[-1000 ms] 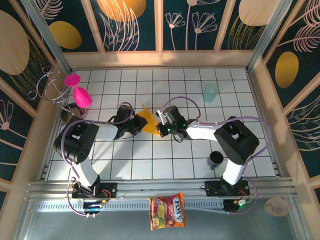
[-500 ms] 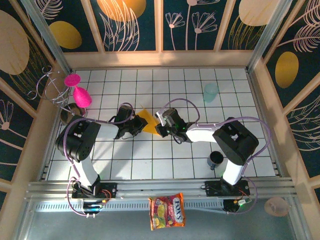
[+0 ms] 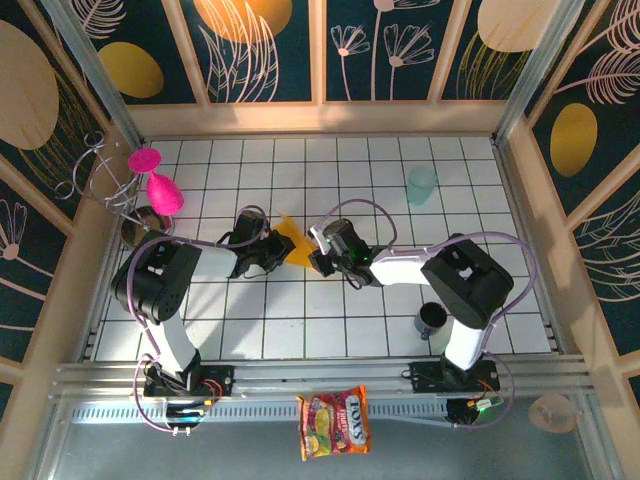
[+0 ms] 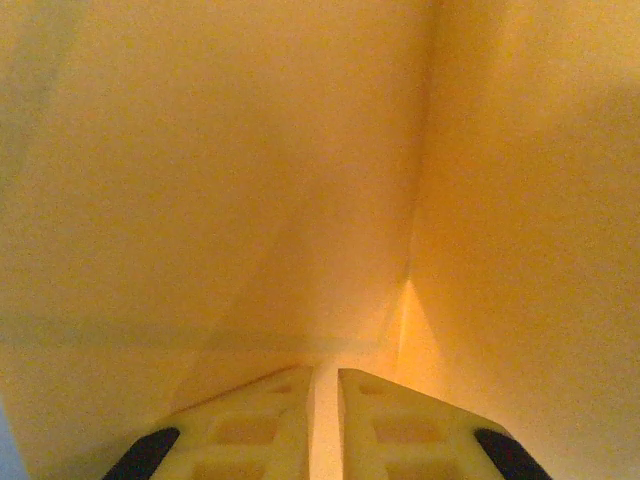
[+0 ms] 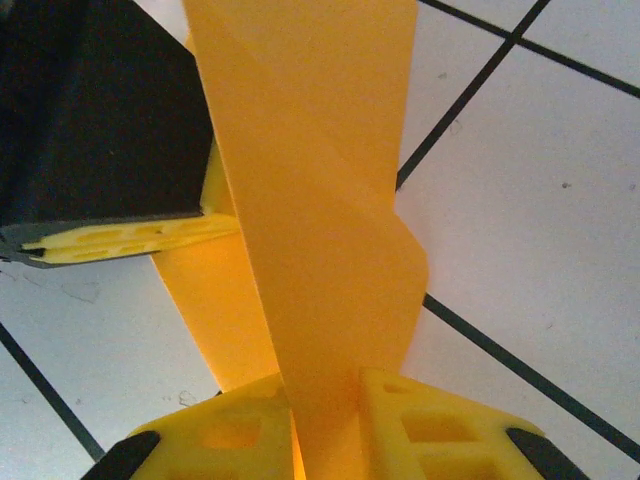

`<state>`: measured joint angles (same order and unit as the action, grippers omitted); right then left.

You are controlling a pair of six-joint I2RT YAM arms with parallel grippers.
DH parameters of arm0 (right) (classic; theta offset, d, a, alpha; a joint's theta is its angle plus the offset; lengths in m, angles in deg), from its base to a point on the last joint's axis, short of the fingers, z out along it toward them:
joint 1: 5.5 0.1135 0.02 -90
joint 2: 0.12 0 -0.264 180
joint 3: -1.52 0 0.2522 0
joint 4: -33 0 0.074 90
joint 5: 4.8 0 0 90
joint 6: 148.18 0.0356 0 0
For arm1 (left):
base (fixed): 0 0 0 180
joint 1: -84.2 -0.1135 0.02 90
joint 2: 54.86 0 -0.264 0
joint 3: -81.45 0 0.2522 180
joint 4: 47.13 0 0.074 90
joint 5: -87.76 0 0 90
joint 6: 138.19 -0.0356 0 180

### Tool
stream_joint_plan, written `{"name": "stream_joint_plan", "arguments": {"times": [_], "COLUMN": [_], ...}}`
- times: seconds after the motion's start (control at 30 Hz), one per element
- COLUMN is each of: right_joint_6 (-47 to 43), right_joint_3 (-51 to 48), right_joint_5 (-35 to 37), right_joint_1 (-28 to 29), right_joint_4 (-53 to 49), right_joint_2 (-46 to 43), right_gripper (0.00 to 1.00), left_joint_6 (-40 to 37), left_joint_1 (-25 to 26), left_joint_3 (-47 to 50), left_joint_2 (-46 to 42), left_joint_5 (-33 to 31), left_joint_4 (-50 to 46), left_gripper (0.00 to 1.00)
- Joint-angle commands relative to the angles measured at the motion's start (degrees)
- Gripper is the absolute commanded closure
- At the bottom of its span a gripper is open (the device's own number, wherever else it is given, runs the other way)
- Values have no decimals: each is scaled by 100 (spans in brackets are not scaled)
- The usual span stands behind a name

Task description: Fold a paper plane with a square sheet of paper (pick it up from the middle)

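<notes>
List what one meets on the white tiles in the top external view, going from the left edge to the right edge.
pink glasses → left fingers → orange paper → right fingers → pale green cup. The dark cup is left out: sideways it overlaps the green one.

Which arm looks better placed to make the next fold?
Right, probably: the left gripper is pinched shut on the paper, anchoring it, while the right gripper straddles it more loosely.

The folded paper stands mid-table (held from both sides): left gripper at its left, right gripper at its right, cup behind-right, mug front-right.
</notes>
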<state>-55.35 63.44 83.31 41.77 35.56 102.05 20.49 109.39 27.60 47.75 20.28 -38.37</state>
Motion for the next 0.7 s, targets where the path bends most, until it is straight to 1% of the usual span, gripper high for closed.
{"name": "stream_joint_plan", "arguments": {"times": [0.0, 0.17, 0.5, 0.6, 0.67], "right_joint_6": [-105, -107, -161, -194, -228], "right_joint_3": [-47, -49, 3, 46, 87], "right_joint_5": [134, 162, -45, -105, -60], "right_joint_1": [50, 52, 54, 68, 98], "right_joint_4": [82, 63, -5, -121, -218], "right_joint_2": [132, 147, 190, 195, 187], "right_gripper": [78, 81, 93, 95, 97], "left_joint_6": [-12, -12, -28, -45, -54], "left_joint_1": [21, 20, 14, 12, 0], "left_joint_3": [-77, -77, -90, -74, -32], "left_joint_2": [92, 90, -20, -250, -552], "left_joint_5": [45, 50, 2, -157, -439], "left_joint_4": [-154, -164, -209, -276, -421], "left_gripper": [84, 84, 83, 80, 76]}}
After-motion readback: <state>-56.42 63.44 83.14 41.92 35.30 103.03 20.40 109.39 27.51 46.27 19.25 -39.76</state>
